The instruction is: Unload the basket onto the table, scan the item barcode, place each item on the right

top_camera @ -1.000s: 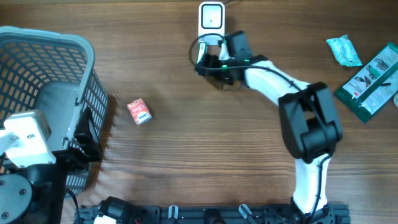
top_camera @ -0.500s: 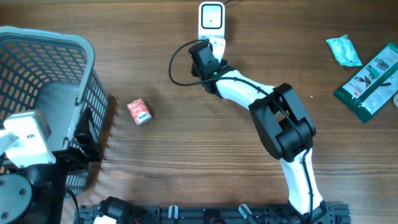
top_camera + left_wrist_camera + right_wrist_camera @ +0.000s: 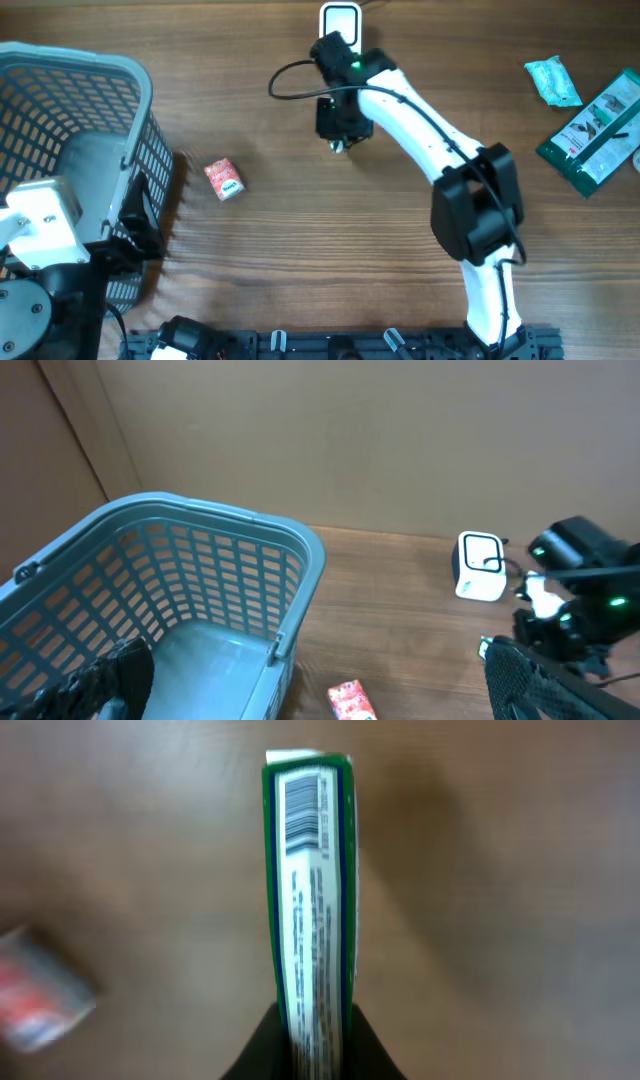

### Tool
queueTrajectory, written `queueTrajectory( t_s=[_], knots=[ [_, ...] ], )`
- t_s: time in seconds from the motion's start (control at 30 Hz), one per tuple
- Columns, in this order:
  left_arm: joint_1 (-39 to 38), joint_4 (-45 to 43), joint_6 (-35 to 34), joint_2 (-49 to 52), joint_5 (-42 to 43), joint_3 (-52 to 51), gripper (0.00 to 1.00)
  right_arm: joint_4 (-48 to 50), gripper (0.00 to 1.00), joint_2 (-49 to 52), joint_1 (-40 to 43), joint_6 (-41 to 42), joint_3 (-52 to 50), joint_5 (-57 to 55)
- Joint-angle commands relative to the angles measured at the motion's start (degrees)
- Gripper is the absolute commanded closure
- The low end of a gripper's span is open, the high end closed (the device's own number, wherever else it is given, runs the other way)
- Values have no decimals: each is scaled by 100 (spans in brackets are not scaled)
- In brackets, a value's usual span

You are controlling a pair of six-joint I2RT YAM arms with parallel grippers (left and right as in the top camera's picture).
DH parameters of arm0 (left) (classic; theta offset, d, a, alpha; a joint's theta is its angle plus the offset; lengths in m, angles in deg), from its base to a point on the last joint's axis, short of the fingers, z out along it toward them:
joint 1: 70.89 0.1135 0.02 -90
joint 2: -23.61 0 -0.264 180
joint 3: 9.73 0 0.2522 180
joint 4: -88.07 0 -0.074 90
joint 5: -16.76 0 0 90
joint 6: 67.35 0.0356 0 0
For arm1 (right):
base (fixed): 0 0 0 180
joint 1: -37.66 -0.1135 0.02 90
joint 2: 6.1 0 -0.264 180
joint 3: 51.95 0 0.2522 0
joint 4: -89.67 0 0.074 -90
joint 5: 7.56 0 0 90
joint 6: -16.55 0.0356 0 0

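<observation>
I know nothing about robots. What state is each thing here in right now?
right gripper: shut on the green box
green box: gripped, barcode facing the wrist camera
left gripper: open, empty
basket: upright, nothing visible inside
red packet: lying loose on the table
scanner: standing on the table, untouched

A thin box point(image 3: 312, 900) with green edges is pinched at its near end between the fingers of the right gripper point(image 3: 315, 1045). One narrow white side shows, with a barcode point(image 3: 301, 815) at the far end and small print below. The white scanner point(image 3: 340, 27), a dark rounded outline on its face, stands nearby.
</observation>
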Motion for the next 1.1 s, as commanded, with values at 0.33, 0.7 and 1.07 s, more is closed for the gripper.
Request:
queueTrajectory(
  t_s=[0.33, 0.7, 1.07],
  knots=[
    [17, -13, -52, -9, -35, 22, 0, 5678, 96, 986, 1578, 6170, 61, 5724],
    [17, -13, -55, -9, -35, 22, 0, 10612, 96, 2872, 2238, 8367, 79, 7134],
    [17, -13, -52, -9, -35, 22, 0, 10861, 96, 2868, 2745, 8373, 166, 7283]
  ],
)
